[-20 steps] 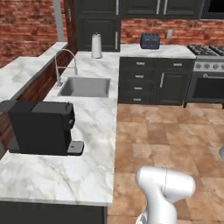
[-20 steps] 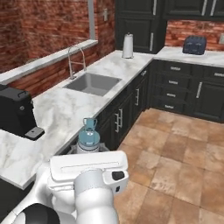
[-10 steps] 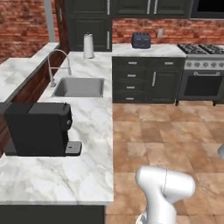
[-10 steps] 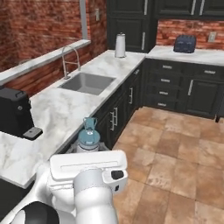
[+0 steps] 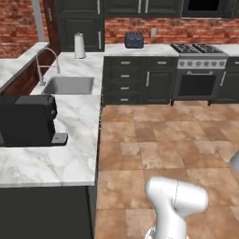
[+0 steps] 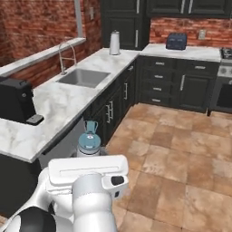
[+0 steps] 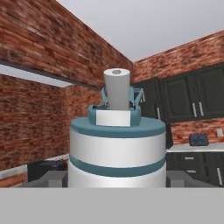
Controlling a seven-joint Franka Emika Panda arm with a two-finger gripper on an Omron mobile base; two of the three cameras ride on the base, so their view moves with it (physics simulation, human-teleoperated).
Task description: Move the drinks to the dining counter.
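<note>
Low in the right base frame, just above the white hand, the grey bottle with its light-blue cap stands upright over the floor beside the dark cabinets, not resting on any counter; the hand view puts the same bottle dead centre and very close, its cap and loop handle toward the top of the frame. The gripper sits directly beneath it, and by the way the bottle rides with the hand I judge the jaws closed on its body, though the fingertips themselves are hidden. As for progress, one drink looks picked up and in transit: that is the part done. What remains, as far as can be seen, is carrying it to the dining counter, setting it down, and then fetching the other two drinks, neither of which I can pick out on the marble worktop at left. That worktop carries a black coffee machine at mid-left, a sink beyond it, a paper-towel roll at upper left and a toaster at top centre. No brand, label or lettering is legible anywhere; the pale patch on the bottle's cap in the hand view is blank.
</note>
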